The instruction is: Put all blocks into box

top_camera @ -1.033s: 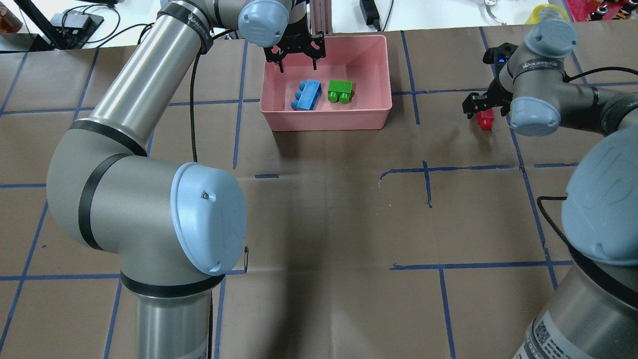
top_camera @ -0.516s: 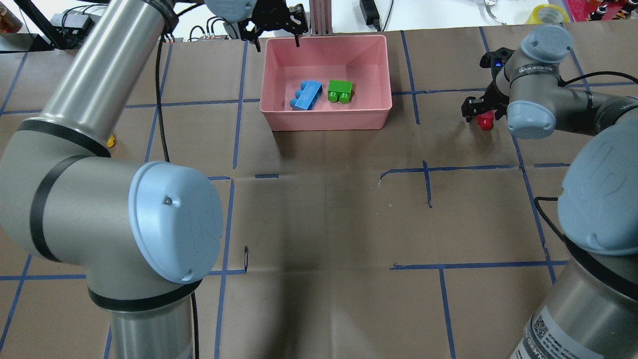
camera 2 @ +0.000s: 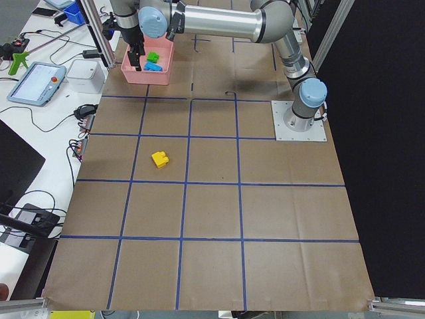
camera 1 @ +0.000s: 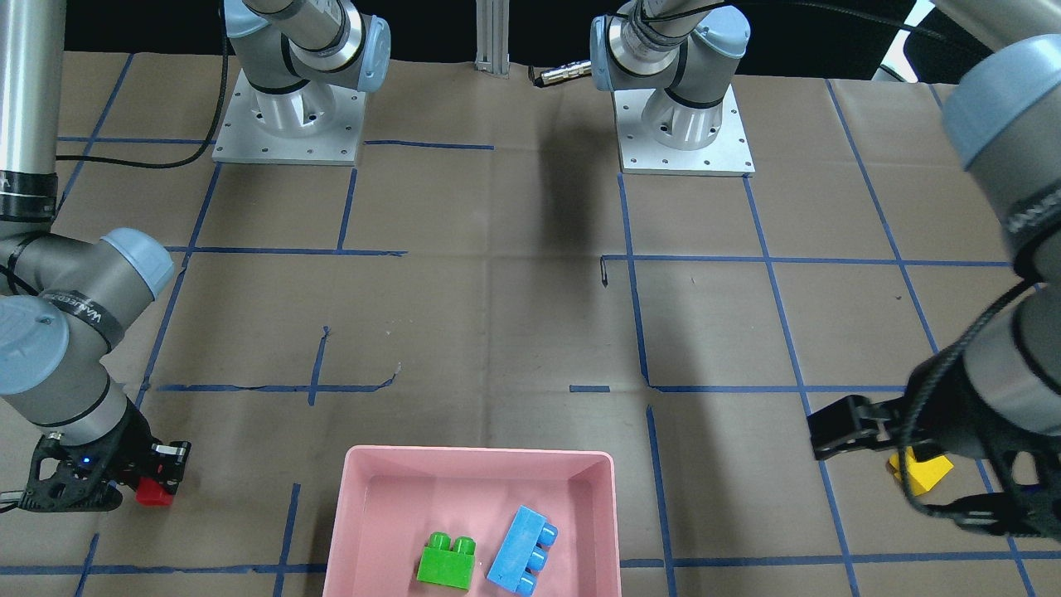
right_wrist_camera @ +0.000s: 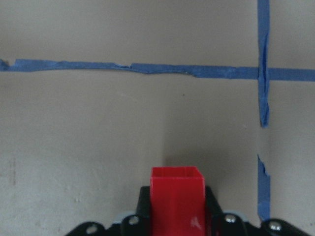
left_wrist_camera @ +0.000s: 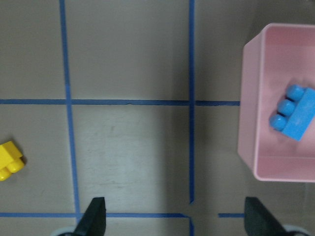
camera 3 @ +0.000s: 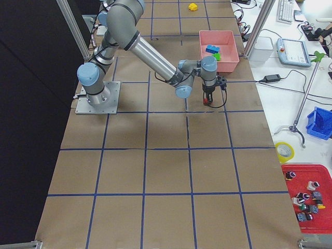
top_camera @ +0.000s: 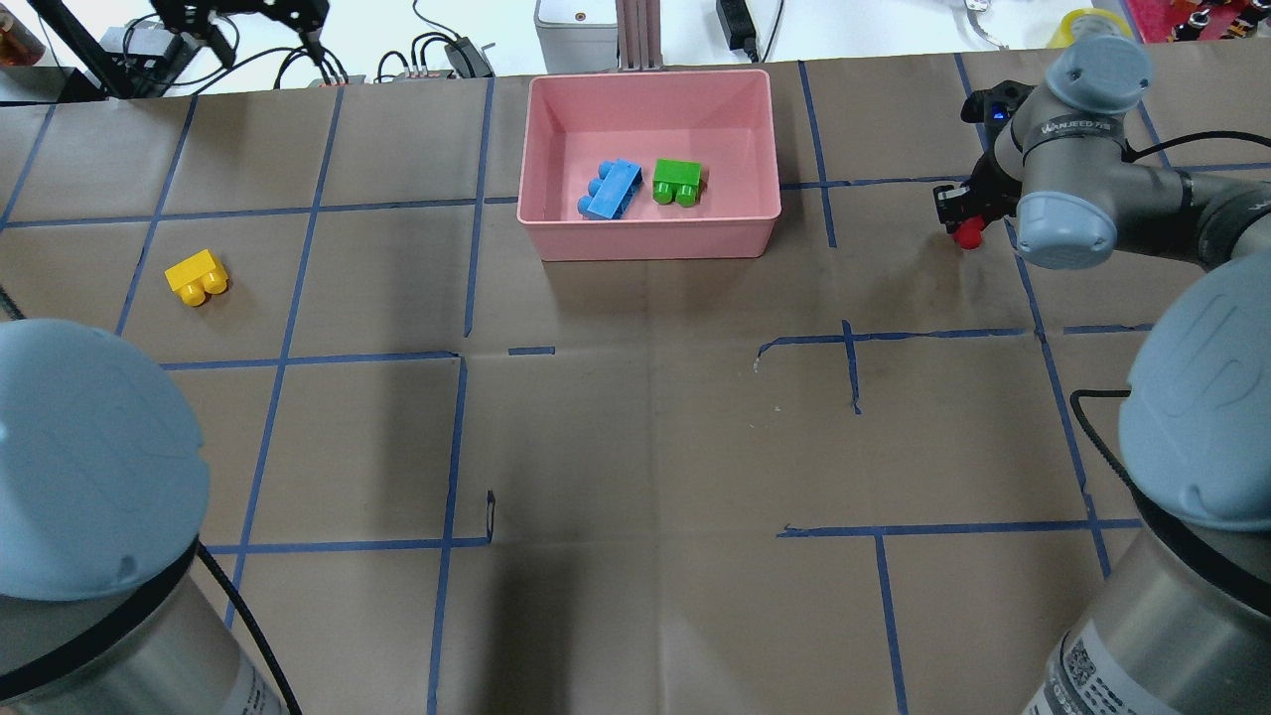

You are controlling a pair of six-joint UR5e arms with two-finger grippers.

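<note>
Clamping the red block between its fingers, the right pincer stands well apart from the pink box. The left pincer hangs spread wide, the yellow block off one side, the box with blue block and green block off the other.

Table: flat top covered in brown paper, marked with a grid of blue tape lines; tape torn in places.

Box: pink, stands directly on the paper at the far edge from the robot.

Yellow block: lies on the paper well apart from the box, on the robot's left of it and slightly nearer the robot.

Red block: on the robot's right of the box, clamped in the right gripper; contact with the paper cannot be confirmed.

Two metal base plates: on the table, at the opposite edge from the box.
</note>
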